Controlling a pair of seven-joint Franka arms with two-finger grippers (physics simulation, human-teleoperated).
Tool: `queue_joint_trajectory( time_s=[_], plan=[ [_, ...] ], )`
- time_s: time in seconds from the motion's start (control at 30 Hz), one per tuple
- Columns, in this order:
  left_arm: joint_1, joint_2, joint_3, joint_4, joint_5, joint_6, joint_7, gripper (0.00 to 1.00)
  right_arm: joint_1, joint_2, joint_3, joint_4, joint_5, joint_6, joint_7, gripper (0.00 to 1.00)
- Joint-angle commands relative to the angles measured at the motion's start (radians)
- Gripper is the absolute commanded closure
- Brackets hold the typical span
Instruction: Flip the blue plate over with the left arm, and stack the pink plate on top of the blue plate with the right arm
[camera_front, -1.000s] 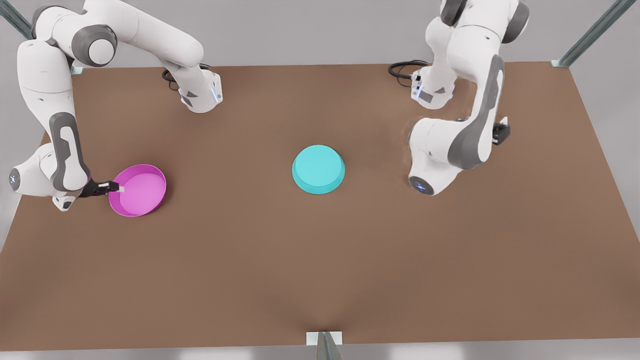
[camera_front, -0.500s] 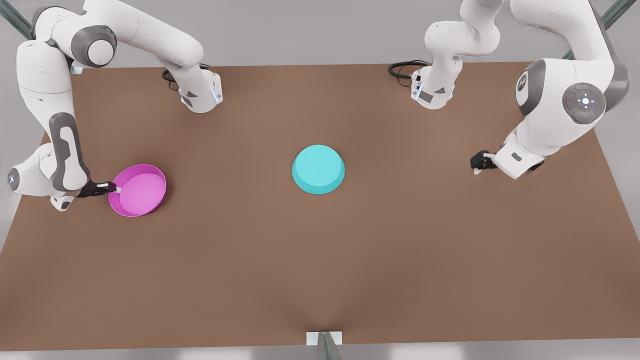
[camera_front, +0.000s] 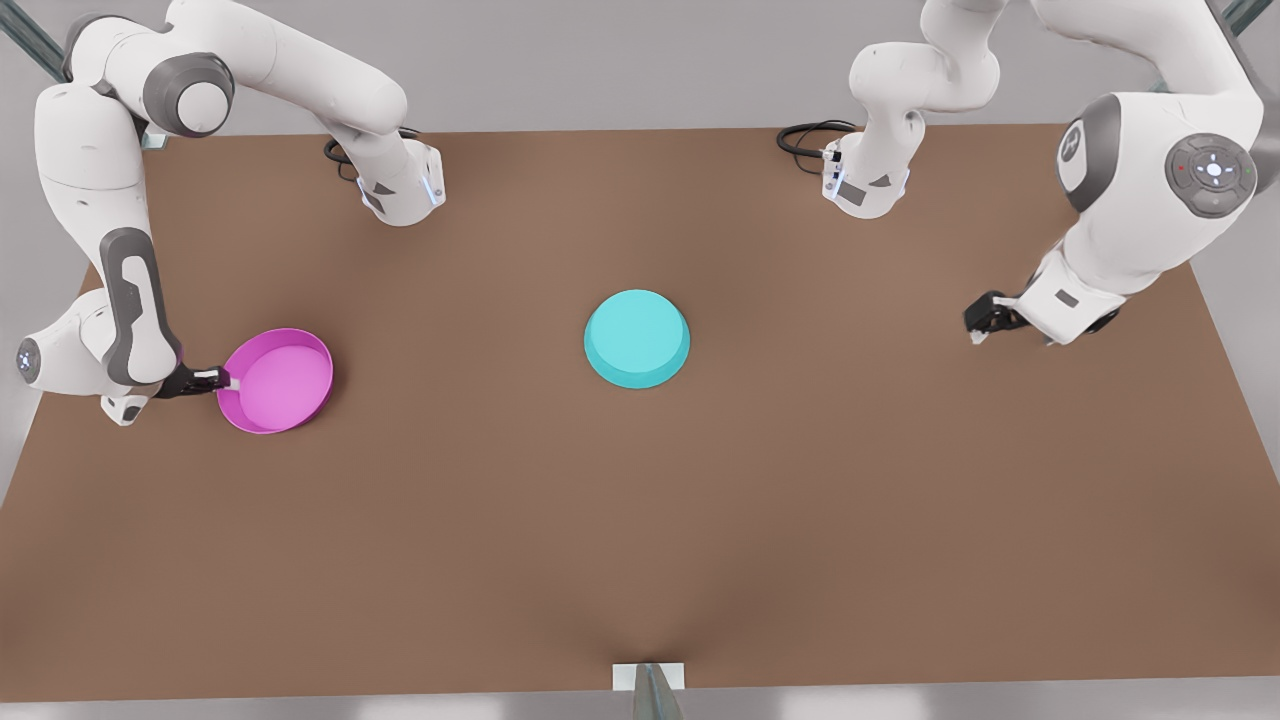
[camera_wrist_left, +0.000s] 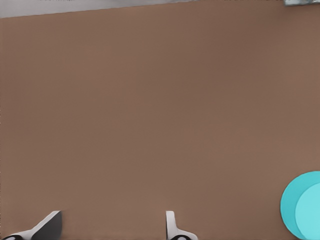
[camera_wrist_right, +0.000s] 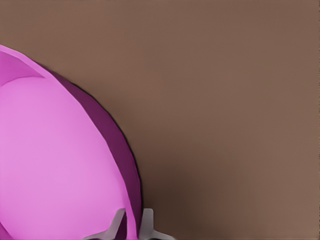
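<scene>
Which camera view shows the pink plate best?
The front view shows it best: the whole pink plate lies open side up on the table, with the right gripper at its rim. The right wrist view shows part of it, the rim between the fingers.

The blue plate is rendered plain turquoise-cyan, unpatterned. The pink plate is coloured magenta, its outer wall darker purple. A uniform brown is seen on the table. White arms are banded grey.
</scene>
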Motion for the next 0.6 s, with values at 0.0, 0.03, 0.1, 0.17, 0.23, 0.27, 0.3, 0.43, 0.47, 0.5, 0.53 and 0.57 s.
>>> queue_joint_trajectory(
  time_s=[0.0, 0.03, 0.1, 0.17, 0.23, 0.27, 0.3, 0.43, 0.47, 0.5, 0.53, 0.57],
  plan=[
    [-0.024, 0.001, 0.0, 0.002, 0.009, 0.0, -0.002, 0.0, 0.0, 0.0, -0.001, 0.0, 0.0, 0.0, 0.0, 0.75],
    [-0.023, 0.008, 0.004, 0.003, -0.037, 0.001, -0.005, 0.0, 0.0, 0.0, 0.0, 0.0, 0.0, 0.0, 0.0, 0.75],
    [-0.023, 0.004, 0.01, 0.003, -0.043, -0.013, -0.001, 0.0, 0.0, 0.008, 0.0, 0.003, 0.0, 0.002, 0.0, 0.75],
    [-0.023, 0.01, 0.008, 0.002, -0.045, -0.003, -0.001, 0.0, 0.0, 0.008, 0.0, 0.006, 0.0, 0.002, 0.0, 0.74],
    [-0.023, 0.01, 0.007, 0.002, -0.046, -0.002, -0.001, 0.0, 0.0, 0.008, -0.001, 0.006, 0.0, 0.0, 0.0, 0.78],
    [-0.023, 0.012, 0.008, 0.002, -0.046, 0.001, -0.001, 0.0, 0.0, 0.008, 0.0, 0.006, 0.0, 0.0, 0.0, 0.79],
    [-0.023, 0.01, 0.008, 0.002, -0.046, 0.003, -0.001, 0.0, -0.002, 0.008, 0.0, 0.006, 0.0, -0.002, -0.001, 0.79],
    [-0.023, 0.013, 0.008, 0.002, -0.048, 0.007, -0.001, 0.0, 0.0, 0.003, 0.0, 0.008, 0.003, -0.014, 0.005, 0.79],
    [-0.023, 0.013, 0.007, 0.002, -0.048, 0.007, -0.001, 0.0, 0.002, -0.002, 0.0, 0.008, 0.005, -0.017, 0.005, 0.79],
    [-0.023, 0.013, 0.007, 0.002, -0.049, 0.006, -0.002, 0.0, 0.005, -0.003, 0.002, 0.018, 0.005, -0.021, 0.008, 0.79],
    [-0.023, 0.013, 0.005, 0.003, -0.049, 0.006, -0.002, 0.0, 0.005, -0.028, 0.034, 0.018, 0.006, -0.048, 0.014, 0.79],
    [-0.023, 0.015, 0.004, 0.002, -0.049, 0.006, -0.002, 0.0, 0.005, -0.043, 0.066, 0.02, 0.006, -0.069, 0.015, 0.79]
  ],
)
